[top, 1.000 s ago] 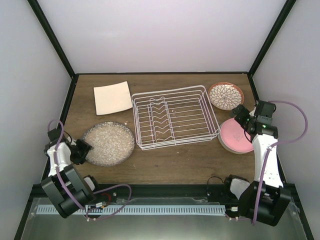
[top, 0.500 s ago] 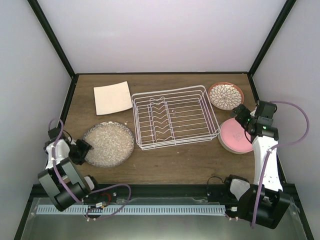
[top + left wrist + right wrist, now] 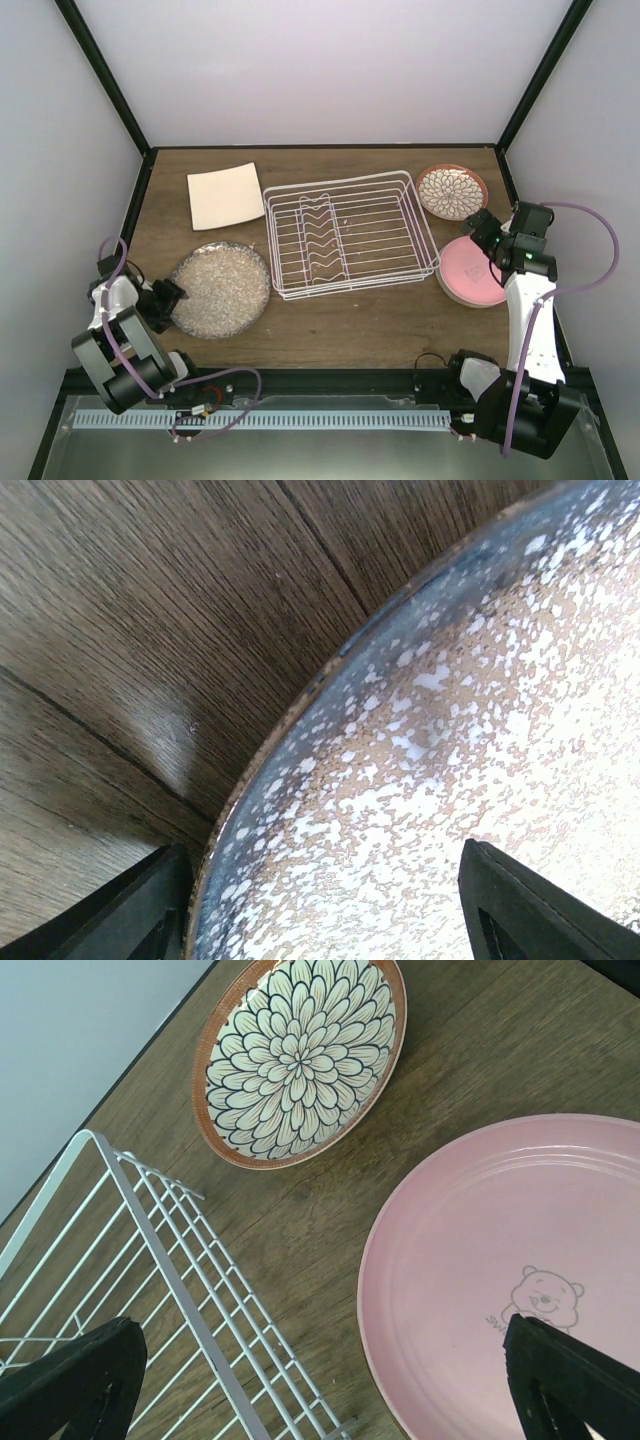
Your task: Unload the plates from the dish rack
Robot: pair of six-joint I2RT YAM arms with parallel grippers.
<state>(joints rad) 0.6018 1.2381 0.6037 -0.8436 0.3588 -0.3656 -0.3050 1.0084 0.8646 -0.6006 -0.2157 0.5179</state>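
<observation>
My L pincer (image 3: 325, 905) spread astride speckled plate (image 3: 480, 730) rim nr counter's (image 3: 150, 630) left edge; R pincer (image 3: 320, 1380) spread over pink plate (image 3: 470, 1250), rack (image 3: 345, 235) beside.

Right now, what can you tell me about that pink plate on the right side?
The pink plate is round, glossy and ceramic-looking, with a shallow raised rim and a small bear face printed near the centre. It lies flat on the wooden table, just right of the dish rack and nearer than the floral plate, apart from it. The right gripper hangs open over its far edge; it does not touch the plate.
</observation>
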